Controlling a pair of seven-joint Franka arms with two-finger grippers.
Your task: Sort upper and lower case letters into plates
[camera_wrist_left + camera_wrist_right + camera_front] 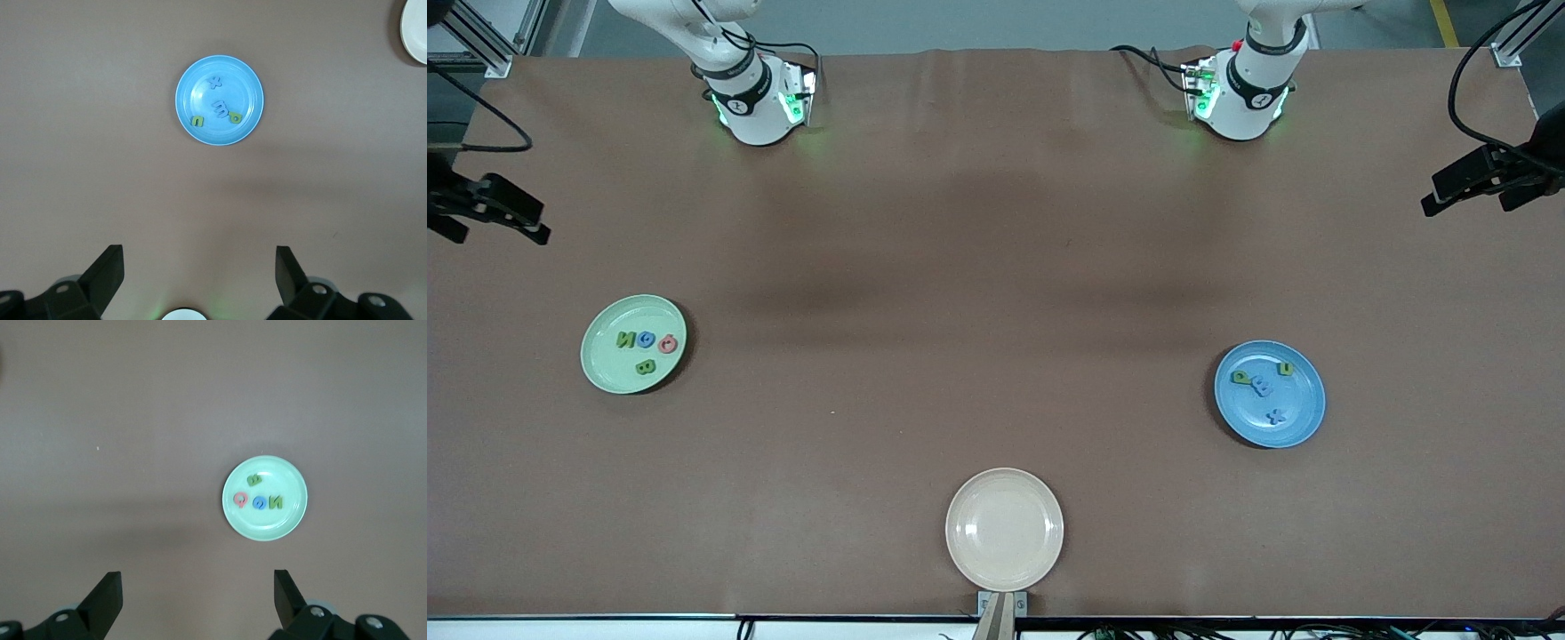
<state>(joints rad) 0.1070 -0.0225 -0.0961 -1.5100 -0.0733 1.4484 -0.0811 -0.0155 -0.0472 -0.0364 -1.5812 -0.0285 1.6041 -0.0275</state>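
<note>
The pale green plate (609, 320) lies toward the right arm's end of the table. It holds a green N (624, 339), a blue letter (646, 337), a red letter (668, 343) and a green B (645, 366). The blue plate (1303, 400) lies toward the left arm's end and holds two green letters (1240, 377) (1286, 368) and two blue ones (1263, 385) (1278, 415). My left gripper (200, 253) is open and empty, high over the table with the blue plate (200, 87) in its view. My right gripper (197, 577) is open and empty, high over the table with the green plate (287, 483) in its view.
A cream plate (1004, 529) with nothing on it lies nearest the front camera, midway along the table; its edge shows in the left wrist view (415, 30). My black grippers (489, 209) (1485, 178) hang over both table ends. The arm bases (756, 102) (1240, 89) stand farthest from the front camera.
</note>
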